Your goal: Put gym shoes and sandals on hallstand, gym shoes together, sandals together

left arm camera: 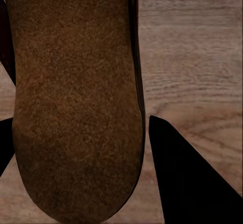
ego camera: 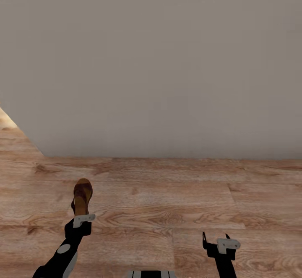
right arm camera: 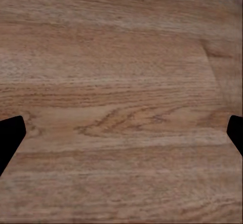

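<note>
- The left gripper (ego camera: 78, 211) is clamped on a brown sandal (ego camera: 82, 196), held above the corridor floor (ego camera: 167, 202); its heel end shows between the fingers.
- The right gripper (ego camera: 216, 238) hangs with jaws spread wide, holding nothing.
- A plain grey wall (ego camera: 159, 60) blocks the view ahead.

Left tool (ego camera: 78, 211) clamped around load; right tool (ego camera: 216, 237) agape, low

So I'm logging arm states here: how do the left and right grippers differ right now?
The left gripper holds a brown sandal between its fingers; the right gripper holds nothing. The left's fingers sit close around the sandal, while the right's fingers are spread wide over bare floor. Both hang low over the wood planks, near the wall.
</note>
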### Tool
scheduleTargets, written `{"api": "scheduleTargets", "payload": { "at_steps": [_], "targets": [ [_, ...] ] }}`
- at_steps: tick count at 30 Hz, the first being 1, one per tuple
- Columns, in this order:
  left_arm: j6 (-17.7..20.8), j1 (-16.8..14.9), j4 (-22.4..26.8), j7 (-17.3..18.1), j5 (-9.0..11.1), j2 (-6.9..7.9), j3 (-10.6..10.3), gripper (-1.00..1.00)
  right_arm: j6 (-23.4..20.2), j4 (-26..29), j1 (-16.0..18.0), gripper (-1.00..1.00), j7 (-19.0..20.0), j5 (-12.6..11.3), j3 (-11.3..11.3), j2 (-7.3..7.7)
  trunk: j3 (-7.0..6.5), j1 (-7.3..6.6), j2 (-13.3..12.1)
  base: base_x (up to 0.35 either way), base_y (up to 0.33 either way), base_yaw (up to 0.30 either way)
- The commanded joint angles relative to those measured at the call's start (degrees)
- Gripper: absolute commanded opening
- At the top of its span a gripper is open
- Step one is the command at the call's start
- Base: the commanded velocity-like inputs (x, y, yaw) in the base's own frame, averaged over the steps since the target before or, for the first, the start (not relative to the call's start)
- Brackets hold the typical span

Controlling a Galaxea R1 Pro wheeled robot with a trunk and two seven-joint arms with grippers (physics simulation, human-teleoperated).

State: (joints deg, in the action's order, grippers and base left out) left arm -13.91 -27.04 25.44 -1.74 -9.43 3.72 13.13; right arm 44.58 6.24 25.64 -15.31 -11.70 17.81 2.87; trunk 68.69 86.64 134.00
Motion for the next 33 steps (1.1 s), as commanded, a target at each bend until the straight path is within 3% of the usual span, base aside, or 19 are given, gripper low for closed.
{"api": "scheduleTargets", "payload": {
  "at_steps": [1,4,6,9,12,15,22,33],
  "targets": [
    [-0.2,0.0,0.0,-0.2,-0.8,-0.03,0.3,-1.0,0.1,0.0,0.0,1.0,-0.3,-0.4,0.5,0.02,0.0,-0.02,0.0,-0.124,-0.25,-0.278],
    [-0.3,0.0,-0.1,-0.1,-0.8,-0.03,0.3,-1.0,0.1,0.0,0.0,1.0,-0.6,-0.4,0.5,0.03,-0.12,-0.02,0.0,-0.187,-0.223,-0.279],
    [-2.3,1.5,0.7,0.4,-0.8,0.07,0.3,-1.0,0.1,0.0,-0.2,1.0,-0.7,-0.4,0.5,0.03,-0.19,-0.02,0.0,-0.225,-0.18,-0.279],
    [-6.5,4.9,5.1,1.9,-0.8,0.15,0.0,-1.0,0.1,0.0,-0.3,1.0,-0.7,-0.4,0.5,0.03,-0.31,-0.02,0.0,-0.155,-0.107,-0.279],
    [-7.4,7.8,9.3,4.3,-0.8,0.2,0.2,-1.0,0.1,0.0,-0.3,1.0,-0.7,-0.4,0.5,0.03,-0.43,-0.02,0.0,-0.062,-0.04,-0.279],
    [-7.7,12.7,17.5,8.1,-0.7,0.05,0.4,-1.0,0.1,0.1,-0.3,1.0,-0.7,-0.4,0.5,-0.01,-0.52,-0.02,0.0,-0.014,-0.009,-0.225],
    [-7.6,13.1,17.0,7.6,-0.7,-0.16,0.7,-1.0,0.1,0.1,-0.3,1.0,-0.7,-0.4,0.6,-0.16,-0.54,-0.02,0.0,-0.001,0.0,-0.025],
    [-7.7,13.1,16.9,7.6,-0.8,-0.78,0.5,-1.0,0.1,0.1,-0.3,1.0,-0.7,-0.4,0.5,-0.14,-0.96,-0.02,0.0,0.154,-0.164,-0.257]
  ]
}}
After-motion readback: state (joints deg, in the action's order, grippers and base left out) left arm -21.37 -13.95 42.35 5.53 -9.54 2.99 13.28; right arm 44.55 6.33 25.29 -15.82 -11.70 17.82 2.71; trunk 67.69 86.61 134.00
